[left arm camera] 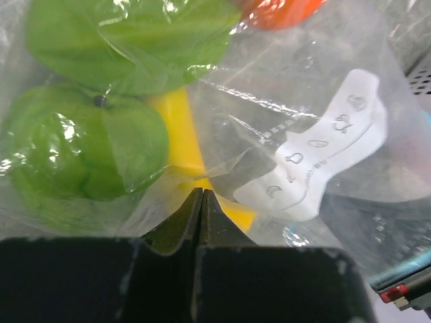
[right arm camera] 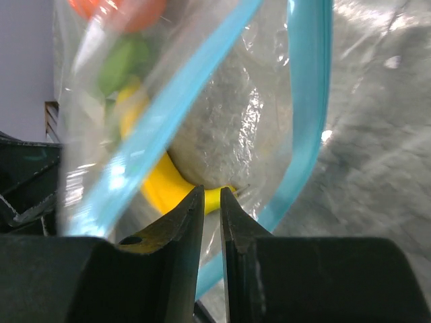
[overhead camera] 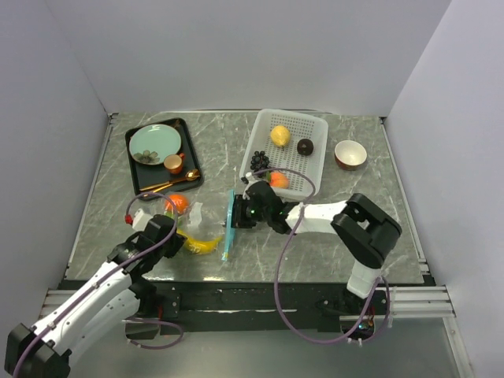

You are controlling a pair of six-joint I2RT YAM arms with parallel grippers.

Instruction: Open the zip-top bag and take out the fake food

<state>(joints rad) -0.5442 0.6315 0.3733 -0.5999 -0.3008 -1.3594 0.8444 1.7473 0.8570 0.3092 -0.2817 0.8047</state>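
The zip-top bag (overhead camera: 197, 216) lies near the front edge of the table between my two arms, its teal zipper strip (overhead camera: 229, 224) facing right. Its mouth is parted, and the two teal lips (right arm camera: 306, 101) form a loop. Inside the bag are a green bell pepper, an orange (overhead camera: 176, 204) and a yellow banana (right arm camera: 158, 188). My left gripper (left arm camera: 202, 192) is shut, pinching the bag's film at its left end. My right gripper (right arm camera: 212, 193) reaches into the mouth, its jaws slightly parted and empty, just short of the banana's end. A lemon (overhead camera: 279, 135), a brown ball (overhead camera: 305, 146), grapes (overhead camera: 260, 161) and a peach (overhead camera: 278, 179) lie in the basket.
The white perforated basket (overhead camera: 311, 122) stands at the back right, just behind my right gripper. A red bowl (overhead camera: 350, 153) sits to its right. A black tray (overhead camera: 140, 179) at the back left holds a green plate (overhead camera: 155, 144), an orange cup (overhead camera: 173, 164) and a gold spoon (overhead camera: 177, 183).
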